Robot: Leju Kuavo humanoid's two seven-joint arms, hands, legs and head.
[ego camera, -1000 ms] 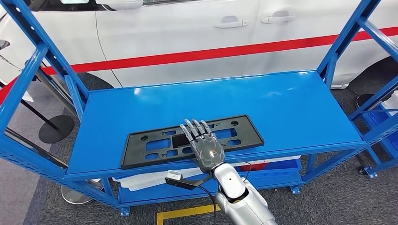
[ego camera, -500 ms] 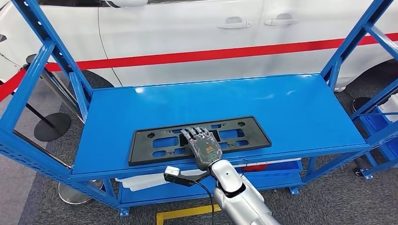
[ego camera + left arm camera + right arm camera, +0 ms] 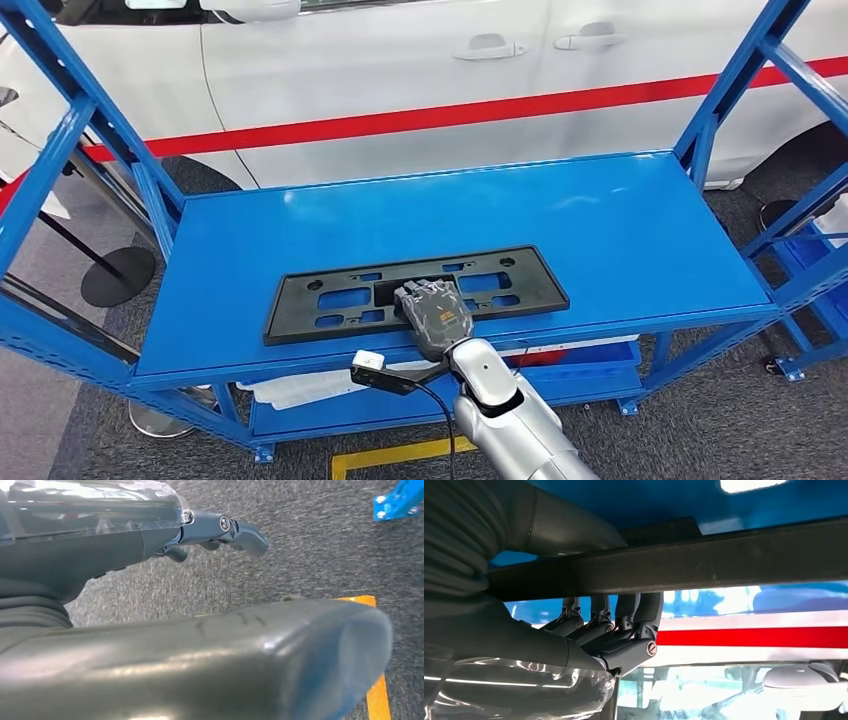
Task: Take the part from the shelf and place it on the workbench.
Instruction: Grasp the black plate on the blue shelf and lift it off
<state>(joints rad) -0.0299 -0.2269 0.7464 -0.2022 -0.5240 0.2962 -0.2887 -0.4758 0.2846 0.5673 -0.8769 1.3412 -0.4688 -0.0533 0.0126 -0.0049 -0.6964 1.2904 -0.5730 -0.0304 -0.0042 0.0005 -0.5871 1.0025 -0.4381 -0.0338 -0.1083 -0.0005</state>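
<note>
The part is a long black plastic plate frame (image 3: 330, 300) lying flat near the front edge of the blue shelf (image 3: 600, 230). My right hand (image 3: 435, 315) lies on the middle of the frame with its fingers curled down into one of its cut-outs. In the right wrist view the dark fingers (image 3: 629, 615) hook one side of the black frame bar (image 3: 734, 562) and the thumb (image 3: 569, 527) lies on the other side, so the hand grips it. My left hand (image 3: 100, 555) hangs over the grey carpet and holds nothing, its fingers (image 3: 225, 530) loosely apart.
A white car (image 3: 400, 70) with a red stripe stands close behind the shelf. Blue uprights (image 3: 95, 120) frame both ends. White bags (image 3: 310, 385) lie on the lower shelf. A round stand base (image 3: 118, 275) sits at the left, and yellow floor tape (image 3: 390, 458) lies below.
My right hand's fingers, stretched flat over the frame a second ago, have curled down and closed on it. The camera has swayed slightly.
</note>
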